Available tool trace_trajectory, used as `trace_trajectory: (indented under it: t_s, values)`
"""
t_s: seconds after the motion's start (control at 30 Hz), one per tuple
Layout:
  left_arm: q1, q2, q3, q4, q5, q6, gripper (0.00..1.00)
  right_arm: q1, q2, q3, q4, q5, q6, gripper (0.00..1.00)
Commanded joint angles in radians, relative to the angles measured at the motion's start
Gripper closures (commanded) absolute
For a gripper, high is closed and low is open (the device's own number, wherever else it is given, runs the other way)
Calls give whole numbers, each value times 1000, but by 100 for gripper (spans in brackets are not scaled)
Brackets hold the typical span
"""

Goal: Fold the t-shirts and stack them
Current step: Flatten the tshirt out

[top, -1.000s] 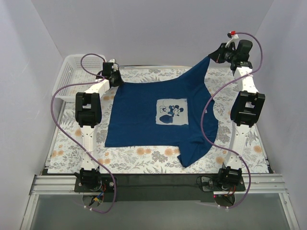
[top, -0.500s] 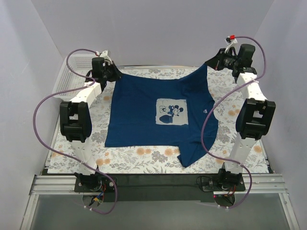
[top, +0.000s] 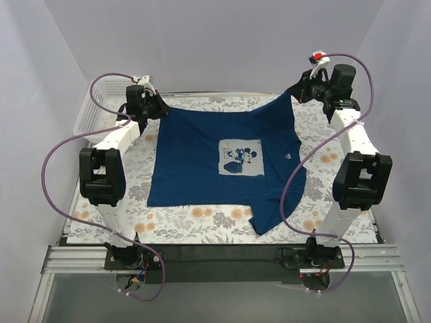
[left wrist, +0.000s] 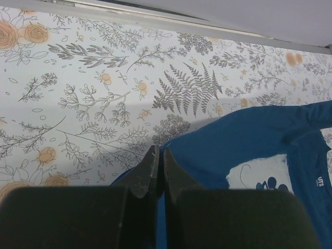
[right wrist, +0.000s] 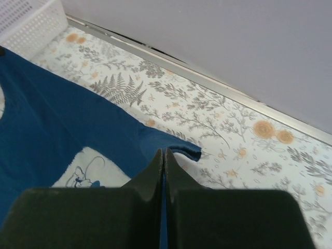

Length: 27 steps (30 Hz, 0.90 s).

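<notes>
Lying print-up on the floral tabletop (top: 202, 225), the navy t-shirt (top: 222, 168) had its near edge flat, with one part bunched at the near right. Farther back, the left claw (top: 156, 108) and right claw (top: 294, 94) were each pinched tight on a far corner (raised, probably to stretch the cloth smooth for folding). A white basket (top: 94, 108) sat at the far left.

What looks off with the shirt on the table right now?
The t-shirt isn't lying flat: its near right corner is folded over and bunched, while the left gripper and right gripper pinch its far corners, lifted off the table. Nothing looks torn or spilled.
</notes>
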Motion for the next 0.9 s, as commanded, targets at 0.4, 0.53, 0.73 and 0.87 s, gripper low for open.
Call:
trace_trajectory:
  t_s: [0.4, 0.53, 0.73, 0.87]
  values:
    - [8, -677, -87, 144, 78, -81, 100, -6, -411, 455, -340, 164, -315, 99]
    - [8, -814, -34, 158, 98, -128, 100, -10, -473, 621, -354, 214, -297, 99]
    - [8, -931, 58, 106, 58, -126, 100, -12, -523, 778, -340, 291, -266, 99]
    - [6, -977, 83, 104, 47, -139, 100, -12, -552, 796, -323, 302, -245, 99]
